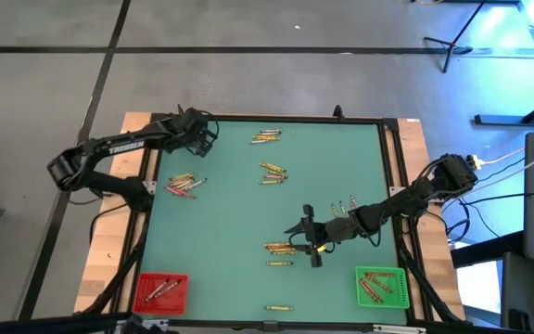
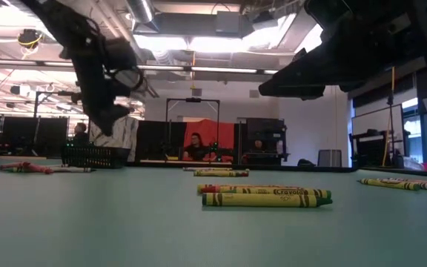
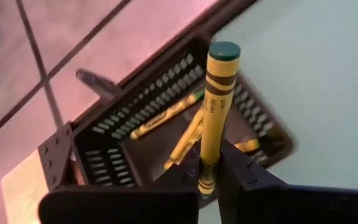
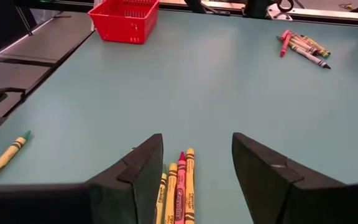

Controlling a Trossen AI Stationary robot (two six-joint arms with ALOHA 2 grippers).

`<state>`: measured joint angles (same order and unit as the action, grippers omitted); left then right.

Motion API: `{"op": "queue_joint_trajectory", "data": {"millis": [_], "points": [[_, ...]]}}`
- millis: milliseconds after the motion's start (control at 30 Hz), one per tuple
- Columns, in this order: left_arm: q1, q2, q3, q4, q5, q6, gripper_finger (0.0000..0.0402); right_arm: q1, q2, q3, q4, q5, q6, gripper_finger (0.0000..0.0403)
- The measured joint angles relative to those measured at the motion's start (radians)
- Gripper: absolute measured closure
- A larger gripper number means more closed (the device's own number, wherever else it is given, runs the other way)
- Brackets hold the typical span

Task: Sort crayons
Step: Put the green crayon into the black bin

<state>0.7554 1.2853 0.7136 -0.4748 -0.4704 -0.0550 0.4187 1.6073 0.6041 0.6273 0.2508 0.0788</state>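
My left gripper (image 1: 202, 139) is at the table's far left corner, above a black bin (image 3: 114, 134) that holds a few yellow crayons (image 3: 166, 115). It is shut on a yellow crayon with a green end (image 3: 219, 93). My right gripper (image 1: 306, 237) stands open right of the table's middle. Its fingers are on either side of a small row of crayons (image 4: 179, 180) that lie flat on the green table top, and they touch none of them. In the low view these crayons (image 2: 265, 196) lie in front, with my right gripper (image 2: 302, 78) above them. My left gripper pinches the yellow crayon by its lower end (image 3: 207, 177) between its two fingers. The crayon stands crosswise to the fingers, green end up. The fingers slant downward toward the black bin. The crayon is lifted clear, above the bin's opening.
A red bin (image 1: 160, 292) stands at the near left corner and a green bin (image 1: 381, 286) at the near right. Loose crayon groups lie at the left (image 1: 184, 184), far middle (image 1: 267, 136), middle (image 1: 272, 172) and near edge (image 1: 279, 307).
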Motion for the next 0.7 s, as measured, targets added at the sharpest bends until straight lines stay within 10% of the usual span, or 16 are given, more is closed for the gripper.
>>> {"op": "queue_joint_trajectory", "data": {"millis": [333,700], "points": [[0.102,0.069,0.0,0.025,0.007,0.075,0.0388,0.0,0.0,0.0,-0.001,0.0,0.002,0.0212],[0.113,0.053,0.0,0.013,0.054,0.076,0.0295,0.0,0.0,0.0,-0.001,-0.001,0.002,0.0212]]}}
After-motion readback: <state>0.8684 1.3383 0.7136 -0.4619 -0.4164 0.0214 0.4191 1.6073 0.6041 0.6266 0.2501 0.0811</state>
